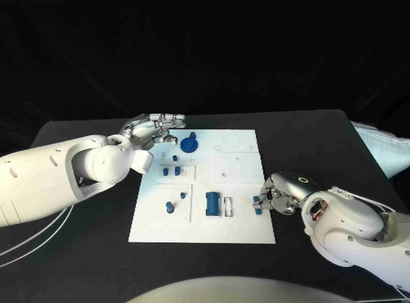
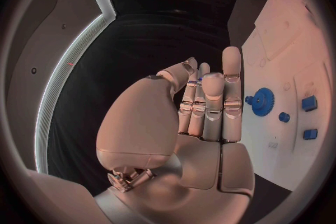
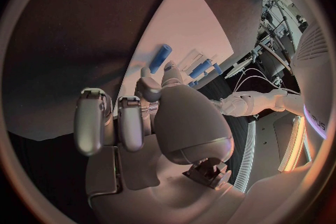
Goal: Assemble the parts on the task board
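The task board [image 1: 205,218] lies flat in the middle of the black table [image 1: 323,145], its long side running away from the robot. No writing or label on it can be read.

On the board's far left part sits a blue gear [image 1: 190,144]. Nearer, toward the left edge, are several small blue pieces — a pair side by side [image 1: 171,170] and one lower down [image 1: 169,206]. A larger blue cylinder [image 1: 211,202] lies near the middle of the near half, with a narrow white slot [image 1: 229,207] just beside it.

The left hand [image 1: 155,129] hangs over the board's far left corner, next to the gear. In the left wrist view its fingers [image 2: 213,103] stand straight and close together, with the blue parts [image 2: 199,79] seen on the board beyond them.

The right hand [image 1: 276,197] rests at the board's right edge, fingers curled around a small blue piece [image 1: 258,203] at its tips — the right wrist view shows blue pieces [image 3: 200,69] just past its fingers.
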You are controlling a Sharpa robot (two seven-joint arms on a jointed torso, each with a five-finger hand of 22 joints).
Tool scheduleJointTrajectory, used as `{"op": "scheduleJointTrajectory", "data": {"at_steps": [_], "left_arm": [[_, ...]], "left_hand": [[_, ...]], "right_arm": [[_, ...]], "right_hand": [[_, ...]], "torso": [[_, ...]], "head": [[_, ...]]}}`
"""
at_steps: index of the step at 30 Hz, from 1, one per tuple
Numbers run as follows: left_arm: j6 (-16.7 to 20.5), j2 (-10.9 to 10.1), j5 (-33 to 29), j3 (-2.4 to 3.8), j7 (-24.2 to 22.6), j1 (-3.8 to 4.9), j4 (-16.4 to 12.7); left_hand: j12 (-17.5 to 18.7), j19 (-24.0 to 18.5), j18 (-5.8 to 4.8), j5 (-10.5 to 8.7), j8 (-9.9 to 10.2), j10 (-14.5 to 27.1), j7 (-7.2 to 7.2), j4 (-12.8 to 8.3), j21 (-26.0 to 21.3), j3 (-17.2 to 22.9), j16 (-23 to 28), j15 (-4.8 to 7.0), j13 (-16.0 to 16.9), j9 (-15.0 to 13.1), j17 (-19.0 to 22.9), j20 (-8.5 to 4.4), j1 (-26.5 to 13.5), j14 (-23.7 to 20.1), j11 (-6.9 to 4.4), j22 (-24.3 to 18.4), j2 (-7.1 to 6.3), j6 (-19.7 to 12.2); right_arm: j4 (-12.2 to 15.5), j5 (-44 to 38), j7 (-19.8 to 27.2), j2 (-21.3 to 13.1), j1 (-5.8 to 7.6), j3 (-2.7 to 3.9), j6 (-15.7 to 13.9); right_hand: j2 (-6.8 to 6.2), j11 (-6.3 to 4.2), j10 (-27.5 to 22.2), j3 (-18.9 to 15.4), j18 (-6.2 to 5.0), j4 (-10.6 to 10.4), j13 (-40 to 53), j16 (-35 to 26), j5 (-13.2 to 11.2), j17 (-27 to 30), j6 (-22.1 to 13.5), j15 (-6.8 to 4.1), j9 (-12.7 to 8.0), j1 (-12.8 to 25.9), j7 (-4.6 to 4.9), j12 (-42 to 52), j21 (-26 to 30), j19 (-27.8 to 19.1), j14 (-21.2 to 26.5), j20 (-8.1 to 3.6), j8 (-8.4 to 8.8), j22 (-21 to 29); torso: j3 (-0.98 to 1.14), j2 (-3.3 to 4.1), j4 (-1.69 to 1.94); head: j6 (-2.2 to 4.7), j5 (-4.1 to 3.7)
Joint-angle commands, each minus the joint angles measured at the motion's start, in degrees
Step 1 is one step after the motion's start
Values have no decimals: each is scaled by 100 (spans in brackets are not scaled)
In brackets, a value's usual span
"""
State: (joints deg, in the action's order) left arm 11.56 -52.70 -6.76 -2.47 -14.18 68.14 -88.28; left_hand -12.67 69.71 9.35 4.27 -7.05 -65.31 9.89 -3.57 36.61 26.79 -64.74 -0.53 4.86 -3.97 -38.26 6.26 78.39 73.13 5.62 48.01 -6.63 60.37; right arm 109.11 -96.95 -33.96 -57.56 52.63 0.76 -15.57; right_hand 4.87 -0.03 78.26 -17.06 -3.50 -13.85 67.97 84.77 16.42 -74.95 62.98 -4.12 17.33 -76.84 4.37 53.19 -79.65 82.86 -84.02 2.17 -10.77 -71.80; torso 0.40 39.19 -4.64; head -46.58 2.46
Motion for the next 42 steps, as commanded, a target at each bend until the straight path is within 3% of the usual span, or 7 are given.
{"op": "scheduleJointTrajectory", "data": {"at_steps": [1, 5, 11, 22, 29, 35, 42], "left_arm": [[-111, 2, 46, 3, -30, 1, -6], [-115, -1, 47, 3, -21, 1, -9], [-123, -4, 48, 3, -12, 1, -10], [-135, -8, 75, 3, 2, 1, -14], [-137, -12, 90, 3, 8, 1, -20], [-136, -10, 99, 3, 11, 1, -27], [-132, -8, 104, 4, 16, 2, -29]], "left_hand": [[-31, -21, 109, 9, -35, 34, 2, 8, -32, -28, 35, -13, 2, 1, 5, 5, -32, -39, -7, -9, 2, -22], [-31, -21, 109, 9, -35, 34, 2, 8, -32, -28, 35, -13, 2, 1, 5, 5, -32, -39, -7, -9, 2, -22], [-31, -21, 109, 9, -35, 34, 2, 8, -32, -28, 35, -13, 2, 1, 5, 5, -32, -39, -7, -9, 2, -22], [-31, -21, 109, 9, -35, 34, 2, 8, -32, -28, 35, -13, 2, 1, 5, 5, -32, -39, -7, -9, 2, -22], [-31, -21, 109, 9, -35, 34, 2, 8, -32, -28, 35, -13, 2, 1, 5, 5, -32, -39, -7, -9, 2, -22], [-42, -23, 110, 8, -41, 40, 1, -1, -36, -33, 35, -12, 2, 1, 12, 6, -26, -44, -7, -10, 3, -23], [-42, -23, 110, 8, -41, 40, 1, -1, -36, -33, 35, -12, 2, 1, 12, 6, -26, -44, -7, -10, 3, -23]], "right_arm": [[-23, -197, -60, 48, -10, -1, 350], [-60, -323, -71, 108, -23, -1, 629], [-122, -668, -83, 195, -58, -4, 1094], [-205, -1105, -86, 346, -123, -10, 1342], [-226, -1135, -100, 393, -135, -13, 1383], [-209, -606, -135, 389, -138, -14, 921], [-132, 93, -159, 377, -125, -8, 270]], "right_hand": [[-18, -13, -4, 8, -44, -30, -11, -16, -45, -749, 49, 9, 6, 5, -5, -23, 29, -36, -434, -8, 22, -3], [-32, -27, 5, 70, -44, 72, -38, -19, -205, -751, 72, -6, 13, -221, -16, -52, 37, -33, -436, -22, 42, -1], [-20, -48, 5, 378, -39, 375, -78, -11, -937, -773, 106, -27, 14, -771, -31, -104, 41, -22, -442, -47, 92, -14], [-45, -63, -11, 801, -30, 691, -106, 16, -1015, -823, 177, -40, -15, -1249, -38, -147, 30, -1, -452, -62, 173, -51], [-122, -70, -2, 1079, -23, 715, -97, 29, -351, -850, 246, -42, -47, -1233, -47, -132, 14, 17, -458, -66, 235, -85], [-296, -98, 67, 1499, -9, 409, -55, 73, 710, -914, 263, -59, -69, -886, -67, -52, -32, 57, -473, -82, 308, -162], [-648, -104, 149, 2345, 9, 202, 33, 132, 1177, -994, 316, -71, -29, -661, -75, 80, -95, 100, -491, -97, 319, -261]], "torso": [[4, -4, 0], [6, -1, -1], [6, -4, 2], [5, -4, 5], [6, -5, 6], [4, -5, 4], [7, -3, 7]], "head": [[-7, 9], [-13, 23], [-31, 34], [-47, 44], [-63, 50], [-68, 57], [-75, 65]]}}
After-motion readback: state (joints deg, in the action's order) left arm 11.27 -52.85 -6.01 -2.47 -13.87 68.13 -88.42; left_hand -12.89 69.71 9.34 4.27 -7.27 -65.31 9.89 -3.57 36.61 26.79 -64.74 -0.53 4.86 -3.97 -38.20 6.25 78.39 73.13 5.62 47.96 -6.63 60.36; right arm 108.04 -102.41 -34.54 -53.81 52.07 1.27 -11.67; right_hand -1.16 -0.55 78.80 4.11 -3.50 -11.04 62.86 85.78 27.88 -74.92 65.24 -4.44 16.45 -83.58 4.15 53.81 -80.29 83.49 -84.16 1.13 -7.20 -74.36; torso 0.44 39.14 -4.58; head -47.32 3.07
